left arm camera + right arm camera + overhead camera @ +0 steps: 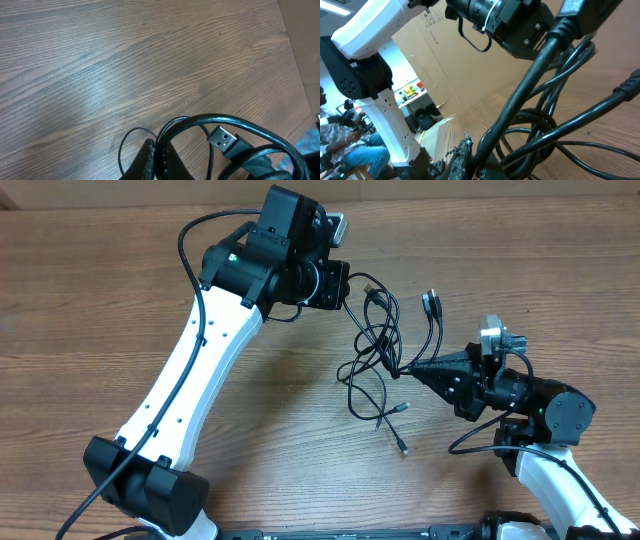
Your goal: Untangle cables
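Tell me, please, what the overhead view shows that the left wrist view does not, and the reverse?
Only overhead: the right fingers pinching part of the tangle of thin black cables, and loose plug ends beyond it. Only left wrist: a silver USB plug close up, its metal mouth clear. Both: the cables and the brown wooden table.

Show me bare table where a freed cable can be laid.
Widest bare table lies outside the left arm. Another patch sits between that arm, the cables and the near edge. The far corner beyond the right arm is bare too. Crowded: the cables strung between both arms' jaws.
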Controlling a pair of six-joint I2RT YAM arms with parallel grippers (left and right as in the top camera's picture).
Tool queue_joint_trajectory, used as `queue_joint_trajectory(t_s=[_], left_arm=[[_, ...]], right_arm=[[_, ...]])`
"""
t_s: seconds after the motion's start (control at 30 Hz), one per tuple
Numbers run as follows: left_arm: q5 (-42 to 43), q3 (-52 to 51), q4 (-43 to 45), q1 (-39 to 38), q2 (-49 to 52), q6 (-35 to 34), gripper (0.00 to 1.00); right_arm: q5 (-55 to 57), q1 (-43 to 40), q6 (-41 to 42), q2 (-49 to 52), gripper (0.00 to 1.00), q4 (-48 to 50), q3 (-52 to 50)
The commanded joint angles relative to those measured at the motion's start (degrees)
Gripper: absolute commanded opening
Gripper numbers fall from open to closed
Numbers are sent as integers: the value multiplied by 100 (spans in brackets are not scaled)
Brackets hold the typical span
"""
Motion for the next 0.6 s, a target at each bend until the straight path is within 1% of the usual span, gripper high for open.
queue_joint_trajectory(t_s=[0.0, 0.03, 0.07, 0.1, 0.13, 0.17, 0.23, 0.27, 0.33, 0.5, 0.57], left_arm=[[15, 48, 9, 90, 22, 118, 4], [50, 48, 17, 90, 22, 181, 4], [92, 48, 33, 90, 22, 245, 4], [232, 48, 52, 90, 22, 439, 4], [337, 48, 57, 90, 20, 557, 4], [527, 48, 59, 96, 22, 758, 4], [767, 48, 52, 96, 22, 1019, 4], [903, 48, 48, 96, 22, 1189, 4], [1104, 48, 48, 94, 22, 1427, 4], [1217, 48, 35, 96, 22, 1471, 4], [1325, 48, 13, 96, 22, 1486, 4]], right_arm=[[260, 15, 2, -35, 5, -131, 96], [334, 15, -2, -35, 17, -354, 96], [374, 13, -28, -35, 23, -551, 96], [446, 11, -57, -35, 31, -831, 96], [485, 11, -133, -35, 36, -1036, 96], [546, 11, -245, -35, 47, -1375, 96], [623, 11, -396, -35, 53, -1766, 96], [660, 11, -466, -35, 58, -1963, 96], [778, 11, -494, -35, 64, -2236, 96], [859, 11, -673, -35, 65, -2269, 96], [859, 11, -894, -35, 64, -2269, 96]])
